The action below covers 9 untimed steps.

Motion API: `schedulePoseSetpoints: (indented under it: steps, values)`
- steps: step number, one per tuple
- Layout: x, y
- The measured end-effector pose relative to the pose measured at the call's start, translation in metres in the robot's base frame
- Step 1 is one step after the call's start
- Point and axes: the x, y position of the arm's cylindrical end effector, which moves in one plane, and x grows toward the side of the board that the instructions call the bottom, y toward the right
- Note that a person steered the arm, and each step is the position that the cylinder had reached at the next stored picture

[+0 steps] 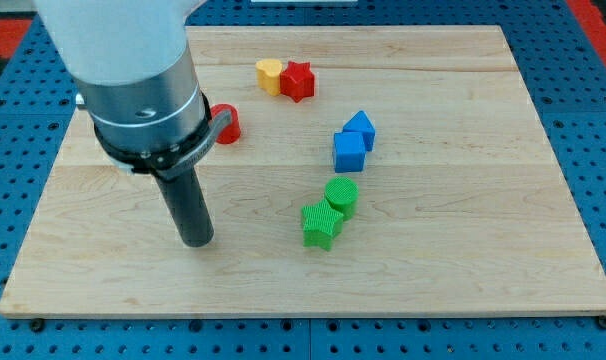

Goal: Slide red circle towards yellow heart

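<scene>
The red circle (228,122) lies on the wooden board at the upper left, partly hidden behind the arm's body. The yellow heart (269,75) lies up and to the right of it, near the view's top, touching a red star (299,80) on its right. My tip (197,240) rests on the board well below the red circle and slightly to its left, apart from every block.
Two blue blocks (353,141) sit together right of centre. A green circle (341,196) and a green star (321,225) touch each other below them. The wooden board (483,250) ends in edges on all sides over a blue perforated table.
</scene>
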Motion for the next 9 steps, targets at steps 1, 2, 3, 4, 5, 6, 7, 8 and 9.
schedulePoseSetpoints:
  steps: [1, 2, 3, 4, 5, 6, 7, 8, 9]
  values:
    - [-0.027, 0.004]
    - [-0.068, 0.004]
    - [-0.103, 0.004]
    - [-0.129, 0.007]
    - [-0.148, 0.023]
    - [-0.160, 0.031]
    - [-0.161, 0.027]
    - [-0.147, 0.016]
    - [-0.151, 0.009]
